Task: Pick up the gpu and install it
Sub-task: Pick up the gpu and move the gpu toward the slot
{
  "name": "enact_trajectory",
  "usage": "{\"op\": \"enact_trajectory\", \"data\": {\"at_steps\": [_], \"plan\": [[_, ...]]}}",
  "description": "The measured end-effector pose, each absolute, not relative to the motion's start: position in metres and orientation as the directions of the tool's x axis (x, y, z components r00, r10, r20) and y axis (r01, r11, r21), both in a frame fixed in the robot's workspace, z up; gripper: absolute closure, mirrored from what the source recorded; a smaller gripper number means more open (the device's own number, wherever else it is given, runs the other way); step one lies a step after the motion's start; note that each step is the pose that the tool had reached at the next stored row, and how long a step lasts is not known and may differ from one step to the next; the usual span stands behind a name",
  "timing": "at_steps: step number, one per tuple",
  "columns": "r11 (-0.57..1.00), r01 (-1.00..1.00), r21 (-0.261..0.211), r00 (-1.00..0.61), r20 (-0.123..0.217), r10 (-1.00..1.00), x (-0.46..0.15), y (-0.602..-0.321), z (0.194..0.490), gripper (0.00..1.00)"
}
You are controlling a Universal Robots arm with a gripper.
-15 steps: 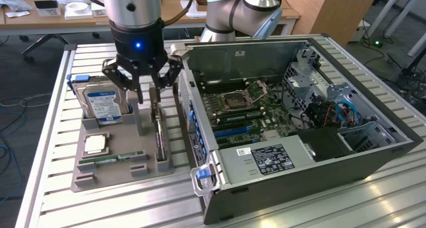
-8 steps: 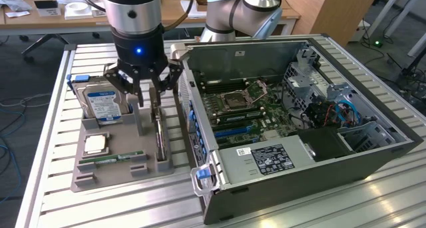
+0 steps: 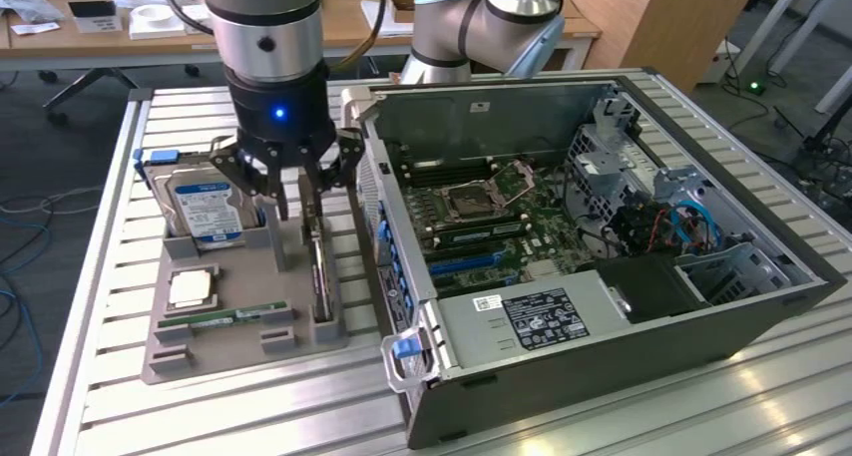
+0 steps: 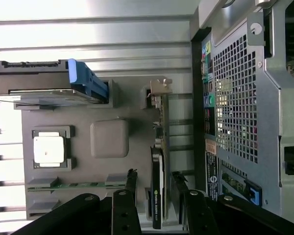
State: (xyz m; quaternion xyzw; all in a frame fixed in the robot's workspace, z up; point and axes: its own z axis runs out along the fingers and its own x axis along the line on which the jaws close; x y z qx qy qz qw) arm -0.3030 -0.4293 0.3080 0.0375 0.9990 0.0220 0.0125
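Directly beneath the gripper, one gpu stood on its long edge in a slot of a grey tray. The gripper's two fingers were spread wide and straddled the card. In the wrist view a gap showed on each side, so nothing was pinched. The card's black cover faced one finger. Its green board ran ahead of the fingertips to a silver end bracket at the far end of the slot.

Beyond one finger the tray carried three more parts. These were one hard drive standing upright, one square processor lying flat, and one narrow memory stick. One raised grey block sat between the gripper and the processor, near that finger but apart from it.

Beyond the other finger stood one open computer case. Its perforated rear wall stood just beside the tray's edge, with only a narrow strip of tray and bare table between the card and that wall. The case's open side faced upward, exposing one motherboard. Both tray and case rested on a slatted metal table, whose bare slats ran well past the bracket end of the tray.
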Motion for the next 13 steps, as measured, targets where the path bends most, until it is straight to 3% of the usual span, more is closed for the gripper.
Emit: {"op": "enact_trajectory", "data": {"at_steps": [13], "plan": [[0.996,0.074,0.045,-0.997,-0.023,0.075,-0.301,-0.445,0.307,0.58]]}}
